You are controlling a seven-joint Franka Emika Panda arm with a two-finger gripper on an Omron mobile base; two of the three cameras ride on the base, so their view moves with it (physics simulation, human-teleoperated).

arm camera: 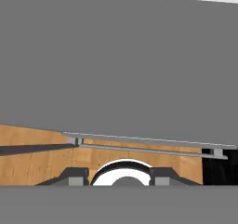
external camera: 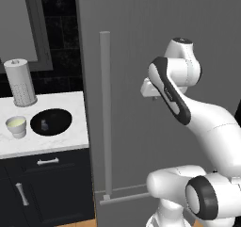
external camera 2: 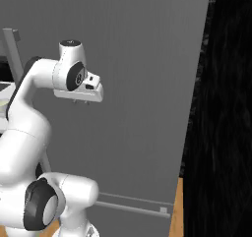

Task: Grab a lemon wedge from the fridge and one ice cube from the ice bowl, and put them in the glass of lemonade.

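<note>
Fridge [external camera: 141, 42] matt grey; counter [external camera: 56, 141] white marble; floor [arm camera: 32, 158] wood planks.

The closed grey door of the fridge [external camera: 155, 42] takes up the centre and right of the left base view and blocks any way to its inside. Its long vertical bar handle [external camera: 105, 113] stands out from the door's left edge, with open room around it. Left of the door, the white bench [external camera: 56, 141] lies open from above; on it, the tall perforated cylinder [external camera: 20, 82] stands at the back, the ice bowl [external camera: 51, 121] sits mid-bench, and the glass of lemonade [external camera: 16, 126] stands just beside the bowl's left rim. In the hand view, a horizontal bar [arm camera: 148, 144] crosses low above the wooden floor [arm camera: 28, 162]. At the right of the right base view, a black wall [external camera 2: 226, 108] closes off that side.
</note>
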